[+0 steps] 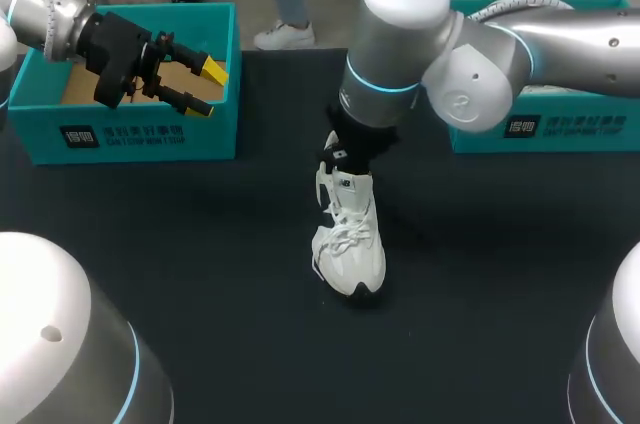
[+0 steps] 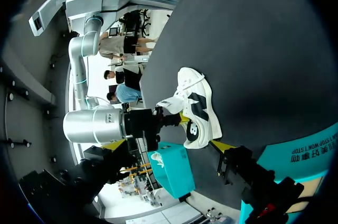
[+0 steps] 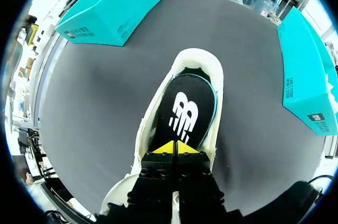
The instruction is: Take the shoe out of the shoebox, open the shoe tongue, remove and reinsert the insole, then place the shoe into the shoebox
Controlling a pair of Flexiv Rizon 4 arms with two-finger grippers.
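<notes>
The white lace-up sneaker (image 1: 350, 244) stands on the black worktop (image 1: 200, 284). The right hand (image 3: 174, 147) is clenched, tips together at its black insole (image 3: 185, 110). The left hand (image 1: 208, 89) hangs released over the teal cardboard shoebox (image 1: 140, 134).

I have a matte black table top (image 1: 500, 274) filling most of the head view, flat and dull, with a pale speck or two on it. Toward its far right corner stands a teal cardboard box (image 1: 590, 126), long side towards me, with a small dark printed label on its front wall. Something pale shows at its top; I cannot tell what.
</notes>
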